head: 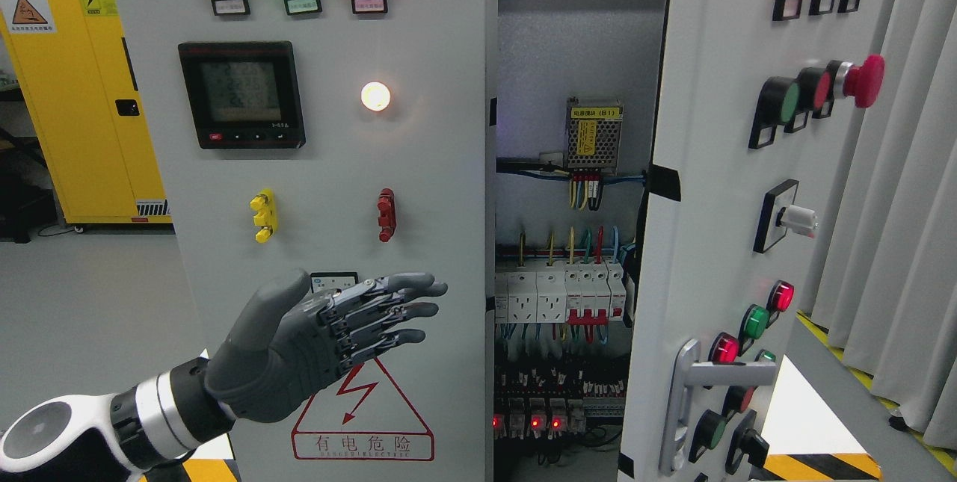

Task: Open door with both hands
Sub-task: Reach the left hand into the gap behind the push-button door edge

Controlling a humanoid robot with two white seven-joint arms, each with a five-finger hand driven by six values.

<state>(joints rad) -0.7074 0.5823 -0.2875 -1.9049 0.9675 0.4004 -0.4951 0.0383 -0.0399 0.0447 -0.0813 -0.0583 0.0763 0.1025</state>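
Here, right door: swung open beside the cabinet's wiring.
Left door: closed, left of the opening.
Left hand: fingers extended, holding nothing, before the left door.
Warning triangle: "有电危险".

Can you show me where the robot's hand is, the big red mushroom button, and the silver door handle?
left hand (299, 351): head view, on the grey palm.
red mushroom button (866, 81): head view, on its round red cap.
silver door handle (729, 374): head view, on the horizontal lever.
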